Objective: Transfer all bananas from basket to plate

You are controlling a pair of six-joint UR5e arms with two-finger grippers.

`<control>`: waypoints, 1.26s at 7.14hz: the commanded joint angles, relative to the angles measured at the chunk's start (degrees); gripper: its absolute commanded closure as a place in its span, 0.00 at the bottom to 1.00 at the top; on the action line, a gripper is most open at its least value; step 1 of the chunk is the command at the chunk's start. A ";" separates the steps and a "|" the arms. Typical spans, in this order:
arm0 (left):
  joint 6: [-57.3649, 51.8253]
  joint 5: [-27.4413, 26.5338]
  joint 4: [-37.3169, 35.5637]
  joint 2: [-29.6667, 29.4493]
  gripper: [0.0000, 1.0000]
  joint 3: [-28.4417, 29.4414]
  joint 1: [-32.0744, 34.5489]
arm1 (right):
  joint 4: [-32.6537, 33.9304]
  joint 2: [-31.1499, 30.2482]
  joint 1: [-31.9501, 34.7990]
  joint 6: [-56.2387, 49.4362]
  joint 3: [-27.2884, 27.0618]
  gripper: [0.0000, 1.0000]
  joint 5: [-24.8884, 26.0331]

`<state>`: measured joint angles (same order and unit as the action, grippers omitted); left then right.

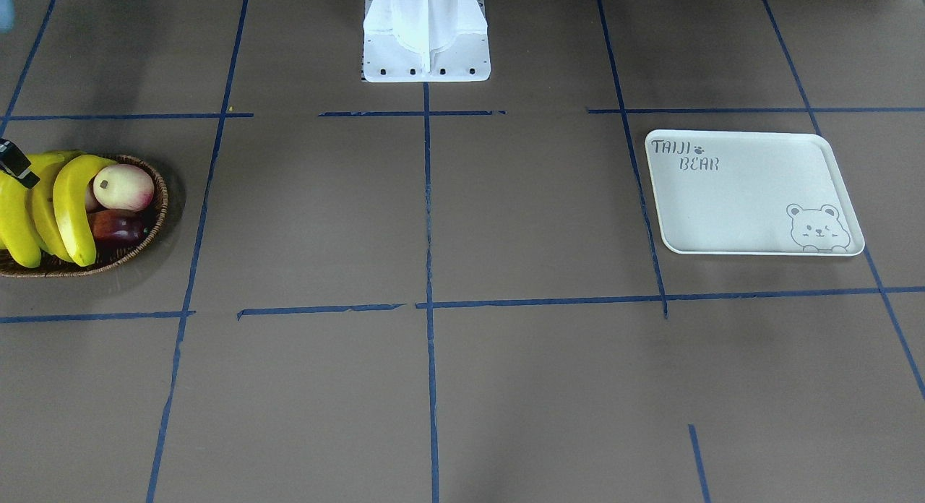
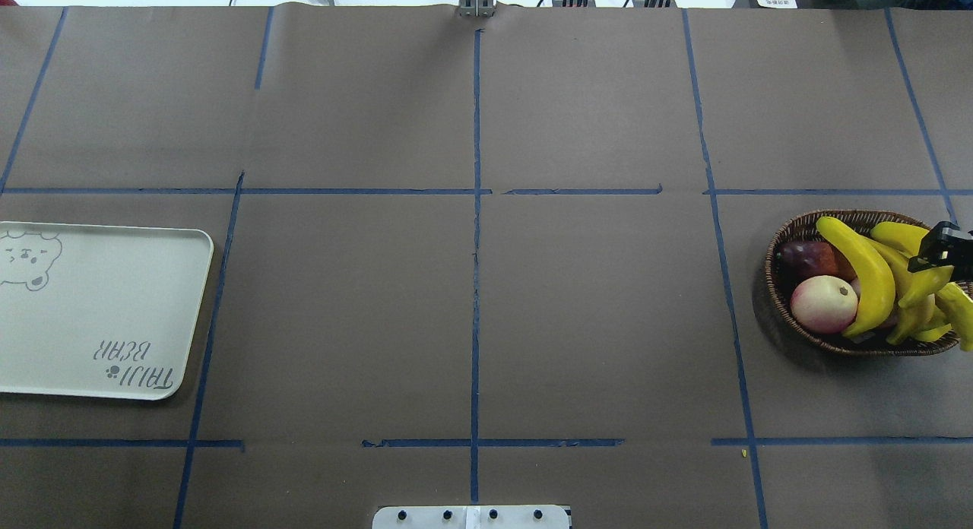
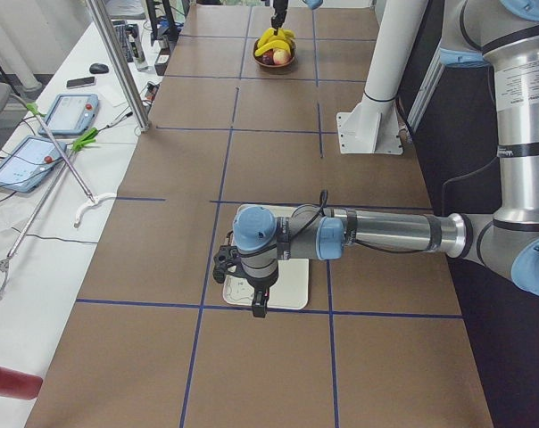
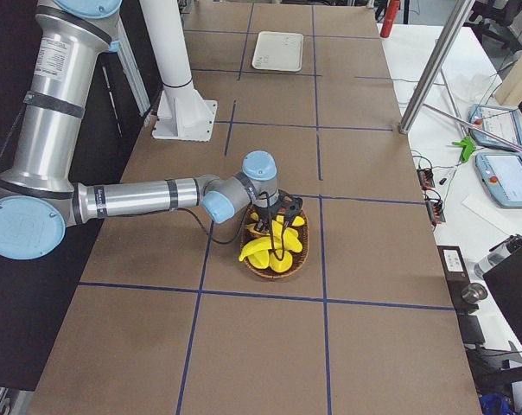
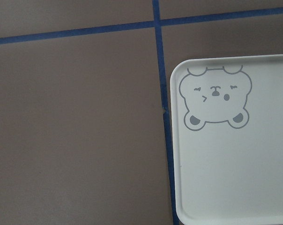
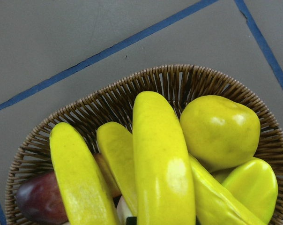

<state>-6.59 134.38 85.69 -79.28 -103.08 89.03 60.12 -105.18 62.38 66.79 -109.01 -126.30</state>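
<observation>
Long yellow bananas (image 1: pixel 72 207) (image 2: pixel 859 263) (image 6: pixel 160 168) lie across the round wicker basket (image 1: pixel 160 199) (image 2: pixel 775 248) (image 6: pixel 169 77) at the table's right end. My right gripper (image 2: pixel 941 249) (image 1: pixel 16 165) (image 4: pixel 274 220) is down among them, cut off by the frame edges, and I cannot tell if it is open or shut. The white plate (image 1: pixel 751 199) (image 2: pixel 99 301) (image 5: pixel 235 178) with a bear drawing lies bare at the left end. My left gripper (image 3: pixel 247 287) hovers over the plate's outer edge, and its state I cannot tell.
The basket also holds a pink-white round fruit (image 1: pixel 123 187) (image 2: pixel 823 303), a dark red fruit (image 1: pixel 115 228), a stubby yellow pear-shaped fruit (image 6: pixel 219 131) and a yellow-green fruit (image 6: pixel 251 187). The white robot base (image 1: pixel 426 33) stands mid-table. Blue tape lines grid the brown table.
</observation>
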 commanded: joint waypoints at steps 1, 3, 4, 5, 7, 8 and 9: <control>0.00 0.00 0.00 0.00 0.00 -0.02 0.00 | -0.01 -0.29 0.37 -0.78 -2.24 1.00 0.01; -0.17 0.00 0.96 -0.09 0.00 -0.63 0.00 | 0.08 0.15 3.79 -9.42 -5.32 1.00 -0.17; -0.26 -0.09 0.97 -0.35 0.00 -0.98 -1.13 | 0.08 1.37 3.89 -14.53 -6.21 1.00 -0.17; 0.17 -0.52 0.88 -0.53 0.00 -3.59 -2.54 | -0.09 3.82 3.89 -16.50 -6.83 1.00 -0.52; 0.44 0.17 8.66 -5.70 0.00 -4.94 -2.90 | 0.08 10.22 1.46 -18.01 -6.48 0.99 -3.06; 2.61 3.22 8.88 -6.67 0.00 -4.94 -4.82 | -0.09 12.87 -2.22 -17.14 -6.31 1.00 -3.77; 16.82 6.38 10.10 -8.07 0.00 -5.37 -7.27 | -0.18 13.85 -3.56 -16.79 -6.39 1.00 -3.60</control>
<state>-1.18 137.36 94.20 -85.69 -108.04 84.26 60.05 -93.46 61.24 49.63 -115.41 -129.60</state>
